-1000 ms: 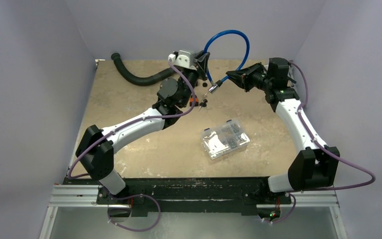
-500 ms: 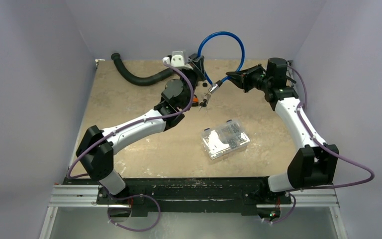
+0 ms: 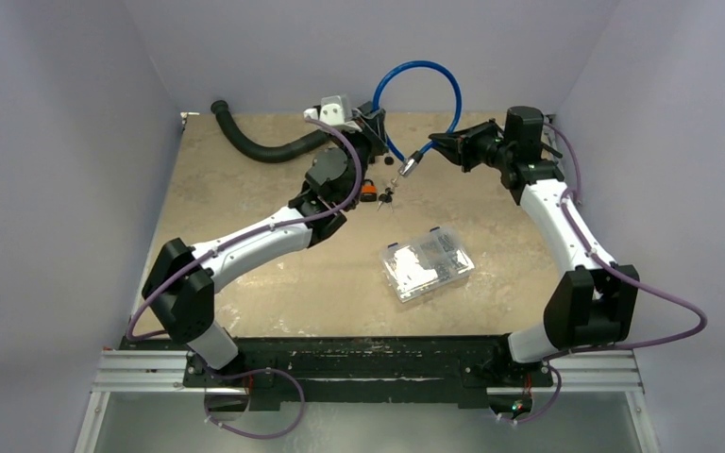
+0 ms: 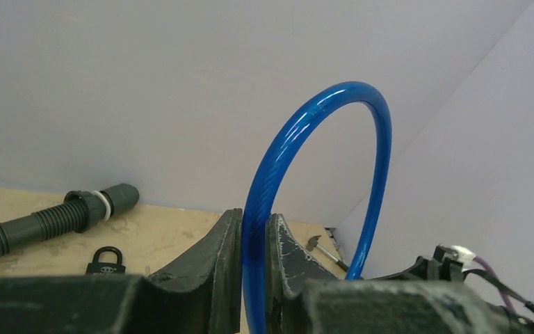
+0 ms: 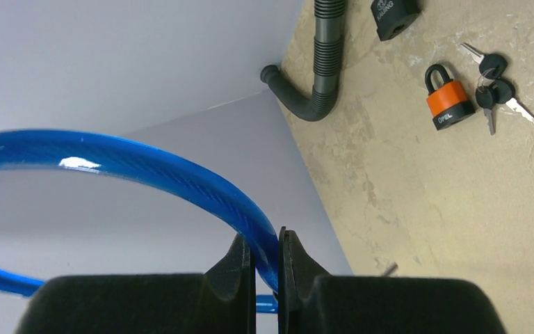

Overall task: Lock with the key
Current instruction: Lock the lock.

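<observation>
- Your left jaws are pinched tight on the blue cable lock (image 4: 351, 90), looped up above the worktop (image 3: 245, 208).
- Your right jaws clamp it too, farther along.
- Keys (image 5: 504, 90) lie flat by the orange padlock (image 5: 445, 101).

Glossy blue plastic-sheathed cable lock (image 3: 420, 65) arched upright above far side of beige table (image 3: 245, 189), silver end (image 3: 408, 167) free; black-headed key bunch (image 5: 495, 87) flat on tabletop nr. it.
</observation>
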You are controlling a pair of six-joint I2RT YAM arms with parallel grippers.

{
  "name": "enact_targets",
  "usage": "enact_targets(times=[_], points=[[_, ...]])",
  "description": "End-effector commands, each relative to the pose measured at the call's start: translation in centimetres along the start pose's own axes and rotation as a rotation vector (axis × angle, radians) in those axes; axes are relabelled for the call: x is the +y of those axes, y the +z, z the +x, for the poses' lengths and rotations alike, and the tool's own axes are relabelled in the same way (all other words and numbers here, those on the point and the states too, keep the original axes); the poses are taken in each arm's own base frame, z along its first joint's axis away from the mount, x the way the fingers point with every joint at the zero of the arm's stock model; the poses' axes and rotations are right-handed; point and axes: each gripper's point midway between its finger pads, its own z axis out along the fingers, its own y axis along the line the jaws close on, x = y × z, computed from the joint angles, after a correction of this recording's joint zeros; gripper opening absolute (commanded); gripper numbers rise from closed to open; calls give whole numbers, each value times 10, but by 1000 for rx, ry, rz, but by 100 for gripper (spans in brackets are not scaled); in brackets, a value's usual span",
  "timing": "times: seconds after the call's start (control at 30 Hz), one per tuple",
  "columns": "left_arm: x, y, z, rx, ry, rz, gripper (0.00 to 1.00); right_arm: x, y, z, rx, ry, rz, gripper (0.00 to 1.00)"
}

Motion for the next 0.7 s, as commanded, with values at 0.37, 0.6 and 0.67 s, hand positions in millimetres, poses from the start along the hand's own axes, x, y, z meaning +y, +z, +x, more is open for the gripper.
enact_targets(times=[0.37, 0.6, 0.67], points=[[-15, 2, -61, 15, 155, 386, 58, 44, -22, 6, -35, -351, -277, 0], [-10, -11, -57, 205, 258, 632, 79, 48, -34, 19, -21, -570, -399, 0], [-7, -20, -51, 283, 266, 714, 91, 49, -36, 23, -13, -596, -421, 0]])
